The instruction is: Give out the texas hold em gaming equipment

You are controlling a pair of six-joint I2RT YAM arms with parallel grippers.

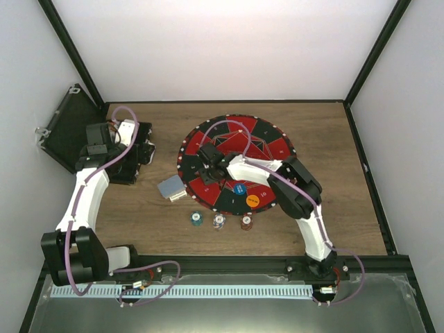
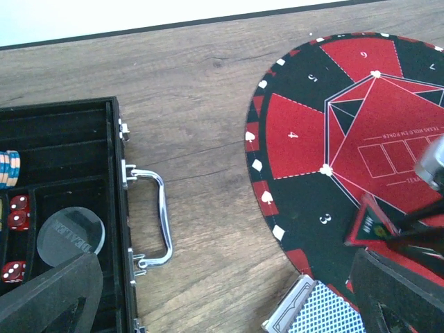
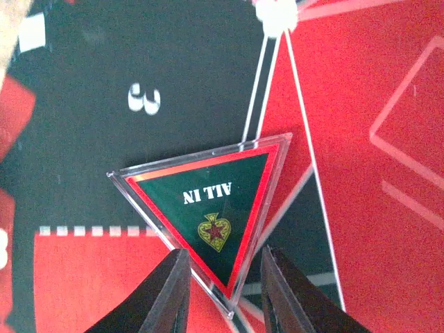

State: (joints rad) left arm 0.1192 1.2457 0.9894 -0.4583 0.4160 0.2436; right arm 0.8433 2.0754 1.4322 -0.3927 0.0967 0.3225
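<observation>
A triangular green-and-red "ALL IN" marker [image 3: 208,201] lies over the red-and-black mat [image 3: 83,55] beside the number 3. My right gripper [image 3: 223,277] is shut on its near corner, one finger at each edge. In the top view that gripper [image 1: 206,173] is over the mat's left part. A deck of cards [image 1: 171,187] with blue-grey backs lies just left of the mat and shows in the left wrist view [image 2: 326,312]. Three stacks of striped chips [image 1: 219,222] sit in a row below the mat. My left gripper [image 2: 222,312] hangs open over the right edge of the case.
The open black case [image 2: 62,173] holds a chip stack [image 2: 8,168], red dice [image 2: 19,211] and a clear dealer button [image 2: 69,236]. A blue disc [image 1: 239,188] and an orange disc [image 1: 253,200] lie on the mat's [image 1: 270,142] near side. Black frame posts border the table.
</observation>
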